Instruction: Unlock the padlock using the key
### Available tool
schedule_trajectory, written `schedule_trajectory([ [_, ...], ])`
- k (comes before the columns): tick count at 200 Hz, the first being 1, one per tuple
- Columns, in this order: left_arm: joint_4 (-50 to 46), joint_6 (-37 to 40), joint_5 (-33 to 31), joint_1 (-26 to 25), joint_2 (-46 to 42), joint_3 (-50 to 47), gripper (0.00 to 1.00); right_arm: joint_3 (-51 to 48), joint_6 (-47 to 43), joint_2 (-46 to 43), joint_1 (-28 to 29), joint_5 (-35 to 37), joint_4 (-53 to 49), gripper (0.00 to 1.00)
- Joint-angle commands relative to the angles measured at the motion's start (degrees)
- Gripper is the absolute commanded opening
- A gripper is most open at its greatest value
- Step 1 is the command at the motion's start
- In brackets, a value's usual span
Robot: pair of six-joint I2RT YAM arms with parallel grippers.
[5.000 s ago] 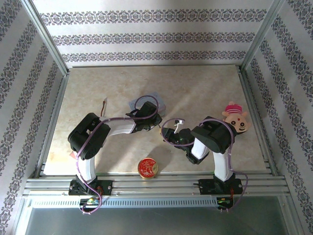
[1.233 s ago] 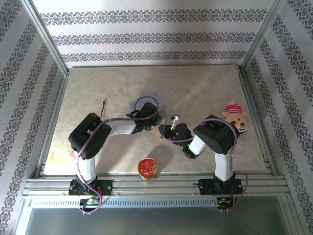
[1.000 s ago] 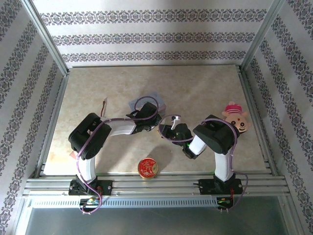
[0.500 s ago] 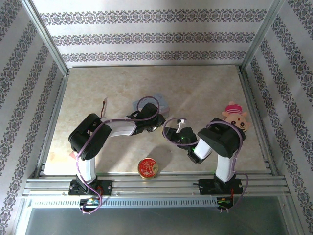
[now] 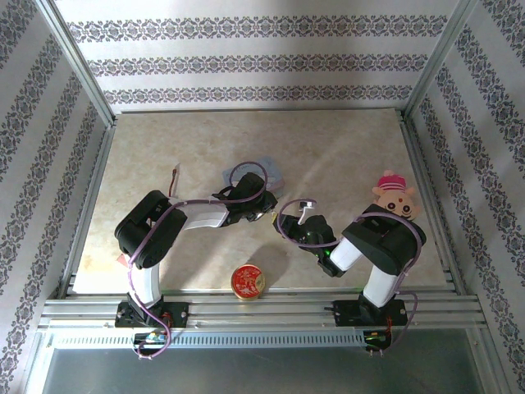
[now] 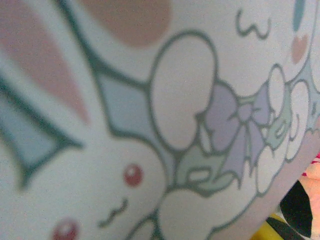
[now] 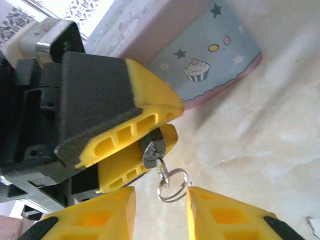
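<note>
In the right wrist view my left gripper [image 7: 171,121] is shut on the small dark padlock [image 7: 152,149], whose silvery keyway end pokes out between the yellow fingers [image 7: 150,92]. The thin metal key [image 7: 161,167] sticks in the keyway, with its wire ring [image 7: 173,185] dangling below. My right gripper [image 7: 160,196] is open, one fingertip on each side of the ring, touching neither ring nor key. From above, the left gripper [image 5: 266,213] and right gripper [image 5: 287,223] meet at mid-table.
The pastel-blue cartoon box [image 5: 261,173] lies just behind the left gripper, close under its wrist camera [image 6: 150,100], and it reaches into the right wrist view [image 7: 215,60]. A round red-and-gold tin [image 5: 247,281] sits near the front. A plush toy [image 5: 395,197] lies right.
The right arm's elbow has swung out to the right and its wrist has drawn back a little from the left gripper. The left arm has hardly moved.
</note>
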Motion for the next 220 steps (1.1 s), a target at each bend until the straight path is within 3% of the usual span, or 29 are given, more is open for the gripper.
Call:
schedule_trajectory([
  [1,-2.9,-3.1,6.7,-0.9,0.4,-2.0,0.0,1.4,0.4,0.0,0.3,0.6,-0.9,0.3],
  [97,-2.9,-3.1,7.4,-0.9,0.7,-1.9,0.0,4.7,0.7,4.3,-1.4,-2.0,-0.2,0.23],
  [175,-2.6,-3.2,7.6,-0.8,1.0,-1.9,0.0,4.4,0.9,4.1,-1.7,-2.1,1.1,0.0],
  [220,-2.6,-3.1,8.1,-1.1,1.2,-1.9,0.0,4.7,0.9,4.4,-1.8,-2.6,1.7,0.0],
])
